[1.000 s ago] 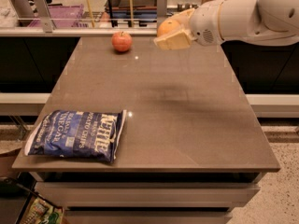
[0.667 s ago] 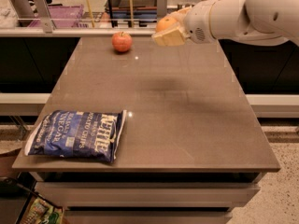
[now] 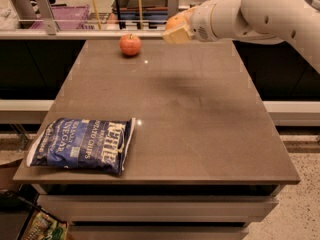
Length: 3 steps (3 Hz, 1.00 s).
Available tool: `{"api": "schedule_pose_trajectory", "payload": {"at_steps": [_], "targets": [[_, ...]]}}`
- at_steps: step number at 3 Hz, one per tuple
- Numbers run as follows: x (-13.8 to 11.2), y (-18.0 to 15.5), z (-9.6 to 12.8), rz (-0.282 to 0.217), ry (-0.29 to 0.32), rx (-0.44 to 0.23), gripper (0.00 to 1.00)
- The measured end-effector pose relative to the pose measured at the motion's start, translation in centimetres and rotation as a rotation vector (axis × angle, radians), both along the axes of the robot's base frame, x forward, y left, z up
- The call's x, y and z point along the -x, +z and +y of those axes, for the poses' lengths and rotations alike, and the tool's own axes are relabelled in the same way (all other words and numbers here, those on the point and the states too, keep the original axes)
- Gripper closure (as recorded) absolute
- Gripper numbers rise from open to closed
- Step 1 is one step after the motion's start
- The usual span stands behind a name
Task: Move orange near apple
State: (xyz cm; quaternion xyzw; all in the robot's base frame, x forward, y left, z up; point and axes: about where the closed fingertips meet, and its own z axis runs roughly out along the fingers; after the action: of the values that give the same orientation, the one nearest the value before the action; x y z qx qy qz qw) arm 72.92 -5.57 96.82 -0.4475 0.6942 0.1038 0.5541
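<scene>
Count: 1 orange (image 3: 175, 20), 1 apple (image 3: 130, 44), 1 chip bag (image 3: 82, 145). Gripper (image 3: 173, 32) pinches orange; apple near, lower-left of it.

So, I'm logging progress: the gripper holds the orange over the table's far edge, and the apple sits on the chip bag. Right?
No. The camera view shows the apple on the bare table at its far edge, apart from the bag; the gripper does hold the orange there.

Table (image 3: 200, 114), apple (image 3: 130, 44), chips (image 3: 82, 145), gripper (image 3: 176, 29) holding orange (image 3: 173, 20) above

High frontal view, fingers (image 3: 176, 34) far back
</scene>
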Motion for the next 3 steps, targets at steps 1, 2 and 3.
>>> {"api": "schedule_pose_trajectory", "payload": {"at_steps": [1,2,3], "targets": [[-2.5,-1.5,0.3,0.032,-0.021,0.018,1.0],[-4.4,-3.4,1.0,0.063,-0.021,0.027,1.0],[-5.5,-5.2,1.9,0.076,-0.004,0.02,1.0]]}}
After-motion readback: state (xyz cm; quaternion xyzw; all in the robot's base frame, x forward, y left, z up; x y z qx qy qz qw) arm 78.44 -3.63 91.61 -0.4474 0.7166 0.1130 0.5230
